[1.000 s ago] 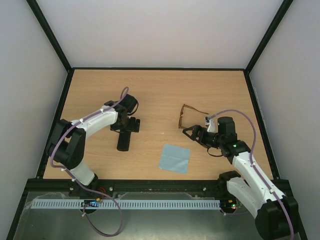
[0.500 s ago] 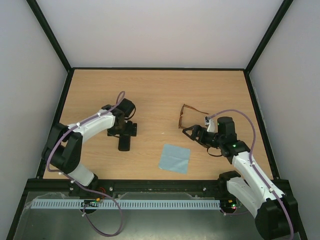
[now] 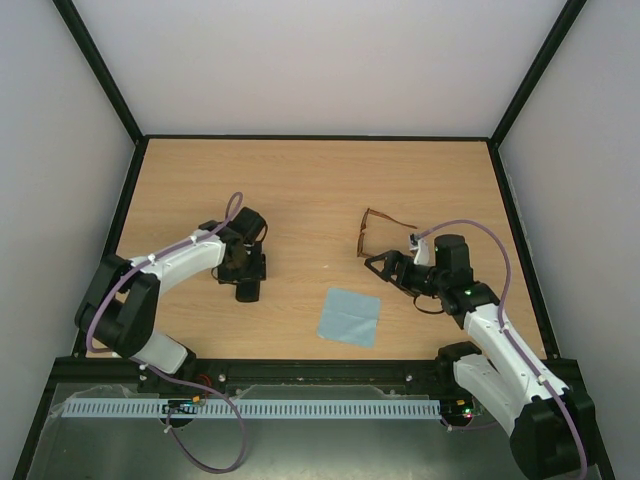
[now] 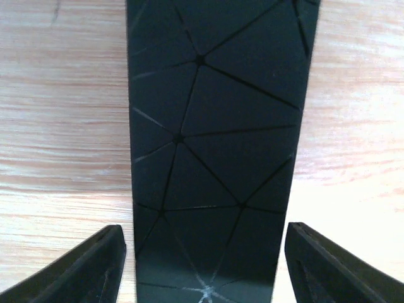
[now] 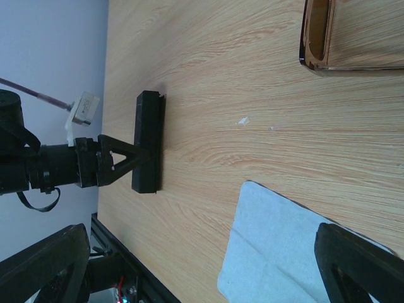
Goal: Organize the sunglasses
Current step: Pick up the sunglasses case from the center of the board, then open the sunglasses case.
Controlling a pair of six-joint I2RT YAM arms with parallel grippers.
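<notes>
Your left pincer (image 4: 205, 268) is down over the black case (image 4: 214, 126), straddling its near end. One finger (image 4: 82, 271) stands on each long side. The pincer is open a little wider than the case, and in the wrist view a thin strip of the wooden surface (image 4: 63, 126) shows between each finger and the case wall. It is not clamped on the case. The case lies flat, and its lid is scored with a pattern of triangles.

Taking the case as your landmark, the light blue cloth (image 3: 349, 316) lies flat to its right and a little nearer the arm bases, apart from it.

The sunglasses (image 5: 315, 35) sit well to the right of the case and slightly farther from the bases. The amber front frame is on the side toward the case, and a slim temple arm runs away from it. They rest on the surface, and neither pincer touches them.

Your right pincer (image 3: 382, 268) is also well right of the case. It sits just on the near side of the sunglasses, beyond the cloth's far right corner. It is spread wide and holds nothing, and its fingers point back toward the case.
</notes>
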